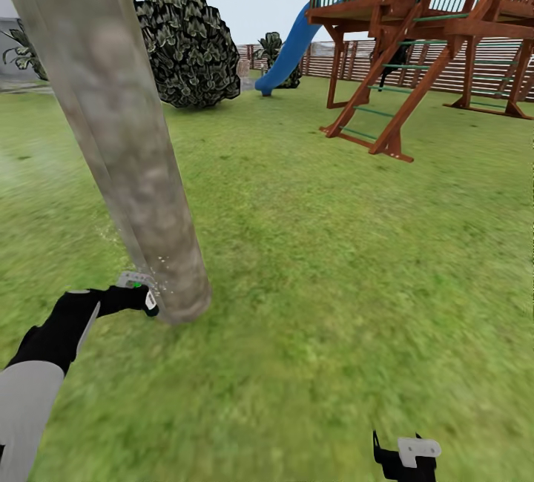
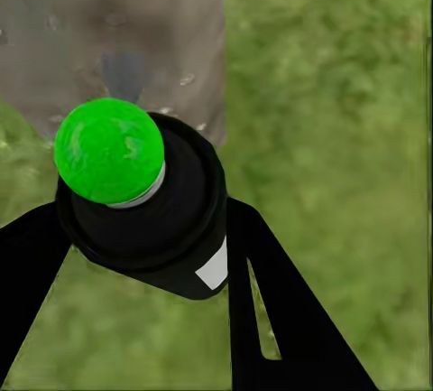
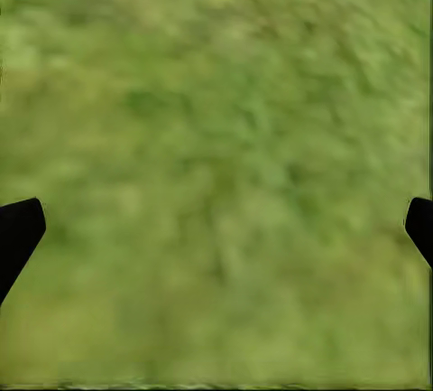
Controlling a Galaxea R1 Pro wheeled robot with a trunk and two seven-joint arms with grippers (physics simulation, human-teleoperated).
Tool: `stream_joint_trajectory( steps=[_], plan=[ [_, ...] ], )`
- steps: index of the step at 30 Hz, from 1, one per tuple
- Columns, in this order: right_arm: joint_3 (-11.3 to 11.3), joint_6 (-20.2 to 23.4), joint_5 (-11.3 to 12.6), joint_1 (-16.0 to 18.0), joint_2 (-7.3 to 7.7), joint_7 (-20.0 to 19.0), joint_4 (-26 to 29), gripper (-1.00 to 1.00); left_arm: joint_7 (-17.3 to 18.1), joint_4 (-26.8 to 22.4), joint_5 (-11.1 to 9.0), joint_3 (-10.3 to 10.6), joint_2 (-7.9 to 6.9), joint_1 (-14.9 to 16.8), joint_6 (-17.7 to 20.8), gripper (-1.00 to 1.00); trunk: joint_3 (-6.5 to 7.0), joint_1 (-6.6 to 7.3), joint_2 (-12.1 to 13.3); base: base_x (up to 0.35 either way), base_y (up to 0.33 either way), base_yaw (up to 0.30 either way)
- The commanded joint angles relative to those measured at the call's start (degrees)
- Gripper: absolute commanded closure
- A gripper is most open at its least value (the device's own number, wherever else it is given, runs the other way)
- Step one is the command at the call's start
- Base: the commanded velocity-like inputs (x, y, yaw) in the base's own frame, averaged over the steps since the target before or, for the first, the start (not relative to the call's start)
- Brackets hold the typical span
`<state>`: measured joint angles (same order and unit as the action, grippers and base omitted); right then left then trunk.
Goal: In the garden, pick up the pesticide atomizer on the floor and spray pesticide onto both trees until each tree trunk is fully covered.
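Black and green-capped, the small round pesticide atomizer [image 2: 149, 206] is held clamped between the left gripper's [image 2: 144, 228] jaws, just beside the grey-brown mottled tree trunk [image 1: 111, 133].

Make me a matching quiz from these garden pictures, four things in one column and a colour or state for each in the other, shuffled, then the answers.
Things:
1. Round knob on the dark atomizer bottle
2. Curved playground slide
3. Thick mottled tree trunk
4. Right gripper

Colour or state:
A. grey-brown, dotted with white specks
B. jaws open over grass
C. bright green
D. blue

Pairs: 1-C, 2-D, 3-A, 4-B
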<state>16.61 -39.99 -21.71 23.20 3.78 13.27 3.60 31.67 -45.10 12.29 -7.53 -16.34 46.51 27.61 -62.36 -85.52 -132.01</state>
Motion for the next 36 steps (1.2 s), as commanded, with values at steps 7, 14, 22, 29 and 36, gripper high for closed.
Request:
stream_joint_trajectory(
  steps=[7, 14, 22, 29, 36],
  plan=[
    [-0.01, 0.0, 0.0, 0.0, -0.03, 0.0, -0.03, -1.0, 0.26, -9.59, 0.25, 0.04, -0.49, 2.98, 12.84, 1.0, -0.01, 0.0, 0.0, -0.023, 0.0, 0.0],
    [0.02, 0.0, 0.08, 0.0, 0.09, 0.0, 0.08, -1.0, 0.11, -10.3, 0.5, 0.1, -1.21, 4.4, 13.21, 1.0, -0.01, 0.0, 0.0, -0.012, -0.02, 0.0],
    [0.0, 0.0, 0.09, 0.0, 0.0, 0.0, 0.09, -1.0, -0.53, -11.94, 0.83, -0.12, -2.23, 3.78, 13.23, 1.0, -0.01, 0.0, 0.0, -0.022, -0.066, 0.244],
    [0.0, 0.0, 0.03, 0.0, 0.0, 0.0, 0.01, -1.0, -0.64, -13.74, 0.81, -1.5, -2.11, 3.63, 13.26, 1.0, -0.01, 0.0, 0.0, 0.0, -0.161, 0.014],
    [0.0, 0.0, 0.0, 0.0, 0.0, 0.0, 0.0, -1.0, -0.7, -13.87, 0.81, -1.61, -1.94, 3.67, 13.26, 1.0, -0.01, 0.0, 0.0, 0.0, -0.274, 0.0]
  ],
)
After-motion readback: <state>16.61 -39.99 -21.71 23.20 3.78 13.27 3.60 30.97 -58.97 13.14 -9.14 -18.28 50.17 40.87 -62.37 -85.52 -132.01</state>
